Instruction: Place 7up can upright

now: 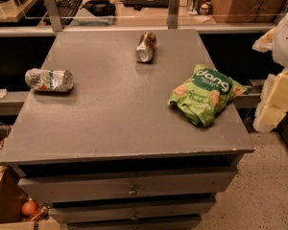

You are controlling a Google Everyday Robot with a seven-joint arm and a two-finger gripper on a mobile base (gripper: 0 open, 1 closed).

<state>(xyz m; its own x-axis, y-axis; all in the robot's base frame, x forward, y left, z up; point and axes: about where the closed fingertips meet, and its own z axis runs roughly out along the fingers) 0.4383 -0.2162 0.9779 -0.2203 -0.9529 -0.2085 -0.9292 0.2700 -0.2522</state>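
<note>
brown-gold can [146,47] lying mid-back; green chip bag [205,94] right; grey drawer cabinet [120,128]

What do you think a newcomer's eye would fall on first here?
The bright green snack bag on the right of the grey table stands out first. Next come two cans lying on their sides: the 7up can near the left edge and a brown-gold can toward the back. The pale pincer sits at the picture's right edge, off the table.

The one camera stands high before the near edge of the tabletop [120,128], fairly close, looking down towards its far edge. The gripper [277,99] sits beyond the right edge.
</note>
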